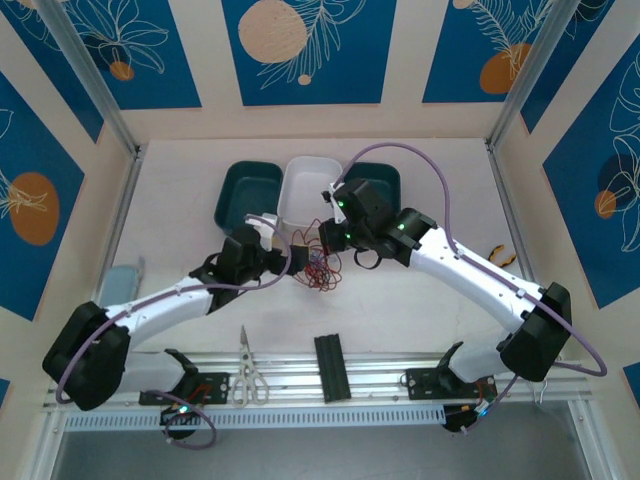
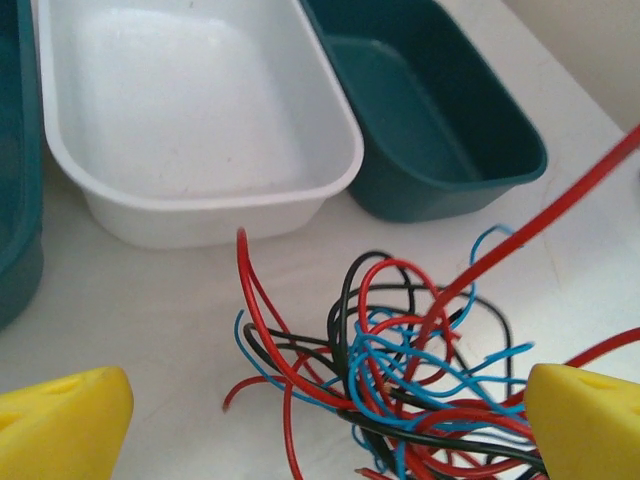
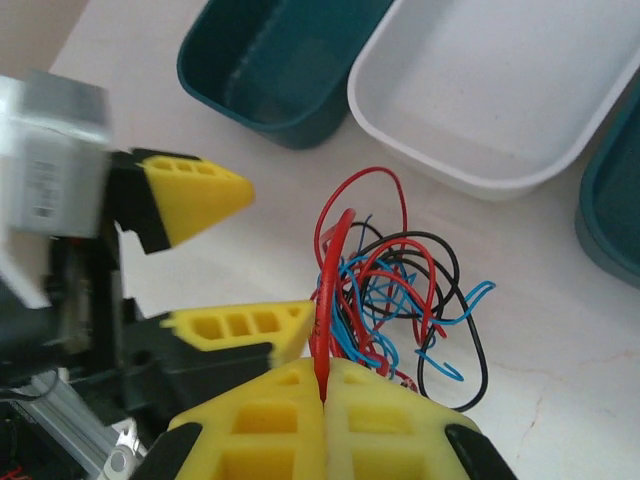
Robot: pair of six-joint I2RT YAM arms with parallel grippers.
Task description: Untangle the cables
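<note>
Since the right gripper point(image 3: 322, 392) has its yellow fingers pressed together on a single red wire point(image 3: 332, 260), what matters to me is how that strand runs. From the pinch it leads down into the tangle of thin red, black and blue cables point(image 2: 400, 370). In the left wrist view it stands taut and slanted, rising up and to the right out of the heap.

The tangle lies on the white bench point(image 2: 150, 300) just in front of the white plastic tray point(image 2: 200, 190), which has a dark teal tray point(image 2: 450, 160) beside it on either side.

The left gripper point(image 2: 330, 410) is spread wide, one yellow finger on each side of the bundle and still well above it, so I judge it the arm placed to pin the rest. I cannot tell whether its fingers touch any wire.

As I read it, the next pull should follow the red strand's line, away from the left gripper, while that one closes on the heap. The risk is dragging the whole knot along.
</note>
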